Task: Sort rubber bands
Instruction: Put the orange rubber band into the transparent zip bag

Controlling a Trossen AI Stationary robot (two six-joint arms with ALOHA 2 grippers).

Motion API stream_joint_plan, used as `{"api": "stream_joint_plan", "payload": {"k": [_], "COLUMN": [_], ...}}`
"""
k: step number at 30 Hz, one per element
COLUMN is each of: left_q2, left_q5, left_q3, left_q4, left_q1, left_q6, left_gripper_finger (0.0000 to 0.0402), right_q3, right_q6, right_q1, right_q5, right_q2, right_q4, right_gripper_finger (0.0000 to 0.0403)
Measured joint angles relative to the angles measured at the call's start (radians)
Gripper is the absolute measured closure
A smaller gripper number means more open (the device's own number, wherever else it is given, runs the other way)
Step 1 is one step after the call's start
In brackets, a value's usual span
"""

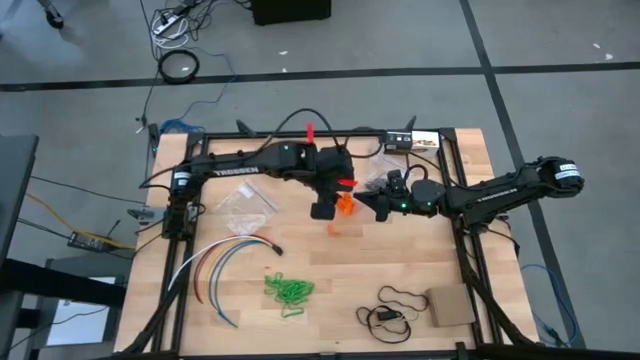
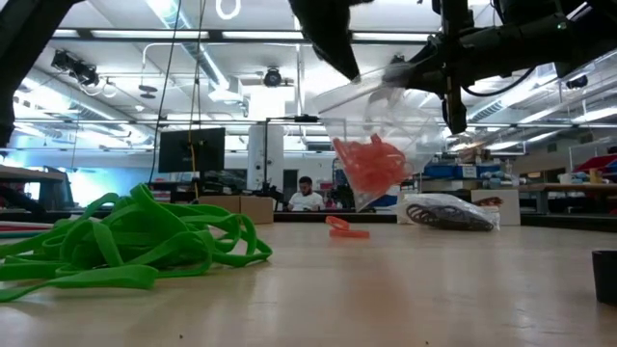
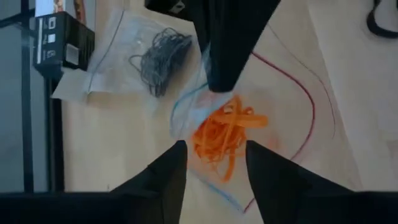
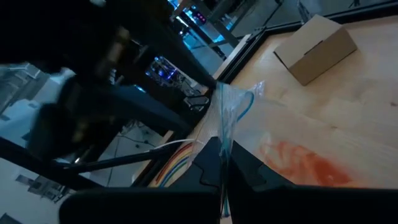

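Note:
A clear zip bag [image 2: 386, 135] with orange rubber bands [image 2: 371, 164] inside hangs above the table's middle. My right gripper [image 1: 378, 203] is shut on it. My left gripper [image 1: 325, 210] is open, and in the left wrist view [image 3: 214, 174] its fingers stand on either side of the orange bands [image 3: 221, 134]. One or two loose orange bands [image 2: 347, 229] lie on the table under the bag. A heap of green bands [image 1: 290, 290] lies near the near edge. Dark bands [image 3: 158, 56] lie in a second clear bag flat on the table. My right gripper pinches the clear bag's upper edge [image 4: 222, 134] between its two fingers, reaching in level from the table's right side. The bag hangs below the fingers, lifted clear of the table, with the orange bands at its bottom. My left gripper: I cannot tell whether it touches the bag.
Long curved coloured cables [image 1: 225, 265] lie at the near left. A thin black cord loop [image 1: 395, 305] and a cardboard box [image 1: 452, 307] sit at the near right. The second bag [image 1: 245, 205] lies at the far side, right of the middle. A black metal frame [image 1: 465, 240] runs along the table's sides.

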Motion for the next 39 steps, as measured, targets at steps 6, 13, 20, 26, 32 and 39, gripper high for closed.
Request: {"api": "stream_joint_plan", "payload": {"k": [6,13,20,26,32,39], "left_q2": [-0.002,0.0,0.002,0.002,0.002,0.002], "left_q5": [0.132,0.288,0.292,0.287,0.197,0.147], "left_q3": [0.094,0.018,-0.208,-0.475,-0.67,-0.771], "left_q4": [-0.158,-0.257,-0.1,0.187,0.525,0.72], "left_q1": [-0.019,-0.098,-0.179,-0.166,-0.101,-0.051], "left_q6": [-0.055,-0.088,-0.103,-0.105,-0.138,-0.14], "left_gripper_finger": [0.0231,0.0234,0.0234,0.0234,0.0234,0.0234], "right_q3": [0.0,0.0,0.0,0.0,0.0,0.0], "right_q6": [-0.001,-0.013,-0.019,-0.018,-0.018,-0.018], "right_q1": [0.0,0.0,0.0,0.0,0.0,0.0], "right_q5": [0.0,0.0,0.0,0.0,0.005,-0.001], "right_q2": [0.0,0.0,0.0,0.0,0.0,0.0], "right_q4": [-0.001,-0.001,-0.007,-0.021,-0.028,-0.034], "right_gripper_finger": [0.0399,0.0399,0.0399,0.0399,0.0399,0.0399]}}
